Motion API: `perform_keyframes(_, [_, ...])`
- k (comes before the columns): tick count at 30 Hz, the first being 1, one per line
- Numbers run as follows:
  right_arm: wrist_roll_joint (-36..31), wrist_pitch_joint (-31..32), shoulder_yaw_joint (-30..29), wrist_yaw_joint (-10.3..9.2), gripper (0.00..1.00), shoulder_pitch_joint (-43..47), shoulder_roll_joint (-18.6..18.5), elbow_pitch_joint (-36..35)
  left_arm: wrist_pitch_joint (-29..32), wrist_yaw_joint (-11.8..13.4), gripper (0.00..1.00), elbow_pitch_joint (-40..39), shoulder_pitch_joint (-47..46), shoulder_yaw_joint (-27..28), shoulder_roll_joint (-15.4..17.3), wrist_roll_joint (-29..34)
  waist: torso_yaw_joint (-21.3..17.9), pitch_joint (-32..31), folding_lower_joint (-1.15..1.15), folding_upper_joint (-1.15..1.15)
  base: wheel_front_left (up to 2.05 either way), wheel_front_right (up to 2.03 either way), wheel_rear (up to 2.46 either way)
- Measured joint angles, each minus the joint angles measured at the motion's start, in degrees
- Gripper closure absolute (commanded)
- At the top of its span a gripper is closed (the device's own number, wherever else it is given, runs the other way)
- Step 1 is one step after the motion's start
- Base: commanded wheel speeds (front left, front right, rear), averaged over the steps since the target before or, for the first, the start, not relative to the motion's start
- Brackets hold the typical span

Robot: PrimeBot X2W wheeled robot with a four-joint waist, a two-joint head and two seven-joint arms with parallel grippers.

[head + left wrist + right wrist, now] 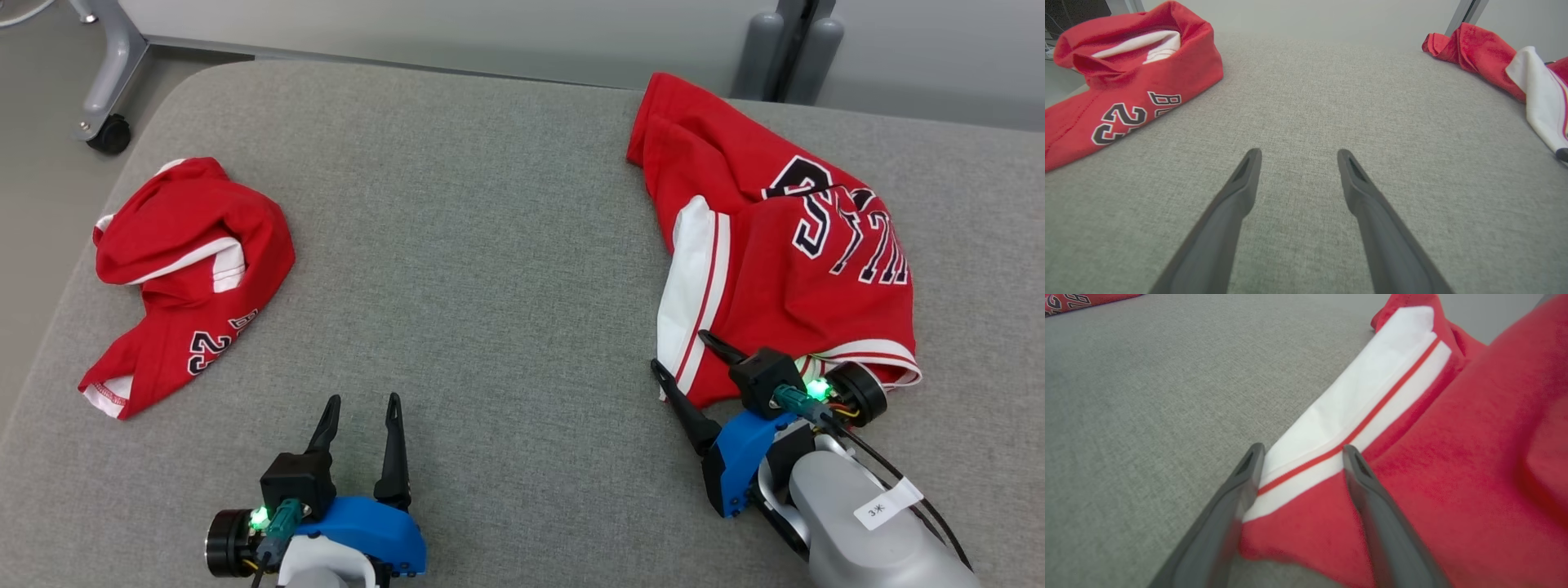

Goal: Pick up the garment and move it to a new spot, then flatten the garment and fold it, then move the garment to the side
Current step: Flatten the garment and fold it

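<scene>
A rumpled red garment (775, 269) with a white side band and dark lettering lies at the right of the grey padded table (490, 245). My right gripper (679, 349) is open at its near left corner. In the right wrist view the two fingers (1302, 448) straddle the white striped edge of the garment (1453, 457), one finger beside the cloth and one over it. My left gripper (364, 400) is open over bare table near the front edge, with nothing between its fingers (1298, 152). The same garment (1478, 53) shows at the far right of the left wrist view.
A second red garment (188, 237), crumpled, with a white stripe and dark numbers, lies at the table's left; it also appears in the left wrist view (1126, 81). A wheeled grey stand (110, 135) is off the back left corner, and grey posts (775, 49) rise behind the table.
</scene>
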Motion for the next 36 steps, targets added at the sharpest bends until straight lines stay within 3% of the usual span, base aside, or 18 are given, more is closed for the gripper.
perform_keyframes(5, [0.8, -0.6, 2.8, -0.03, 0.0, -2.0, 0.7, 4.6, 0.0, 0.5, 0.0, 0.0, -0.3, -0.6, 0.0, -0.6, 0.7, 1.2, 0.0, 0.0, 0.0, 0.0, 0.0])
perform_keyframes(6, [1.5, -0.7, 3.2, -0.04, 0.2, -2.1, 0.8, 4.9, 0.0, 0.5, 0.0, 0.0, -0.5, -0.6, 0.0, -0.7, 0.6, 1.2, 0.0, 0.0, 0.0, 0.0, 0.0])
perform_keyframes(7, [1.8, -0.7, 3.8, -0.12, 0.73, -2.4, 0.9, 5.3, 0.0, 0.6, 0.0, 0.0, -0.8, -0.6, 0.0, -0.9, 0.4, 1.2, -0.01, 0.0, 0.0, 0.0, 0.0])
perform_keyframes(8, [2.3, -0.8, 4.3, -0.11, 1.0, -2.7, 1.0, 5.6, 0.0, 0.6, 0.0, 0.0, -1.0, -0.6, 0.0, -1.0, 0.3, 1.2, 0.0, 0.0, 0.0, 0.0, 0.0])
perform_keyframes(16, [6.1, 0.0, 6.4, -0.09, 1.0, -3.0, 0.3, 3.1, 0.0, 0.7, 0.0, 0.9, -1.1, -1.3, 0.0, -1.5, -0.3, -0.1, 0.0, 0.0, 0.0, 0.0, 0.0])
perform_keyframes(23, [8.7, 0.0, 8.7, -0.02, 1.0, -5.8, 1.3, -9.0, 0.0, 0.5, 0.0, 1.5, -0.9, -1.9, 0.0, -2.0, 1.4, -3.1, 0.0, 0.0, 0.0, 0.0, 0.0])
perform_keyframes(31, [14.4, 0.0, 12.7, -0.02, 1.0, -15.9, 5.6, -24.1, 0.0, -0.5, 0.0, 3.1, 1.6, -0.8, 0.0, -0.4, 3.3, -6.6, -0.01, 0.0, 0.0, 0.0, 0.0])
perform_keyframes(36, [16.6, 0.0, 8.4, -0.01, 1.0, -21.6, 6.5, -29.6, 0.0, -1.0, 0.0, 3.7, 2.6, -0.1, 0.0, 0.0, 3.3, -7.6, -0.01, 0.0, 0.0, 0.0, 0.0])
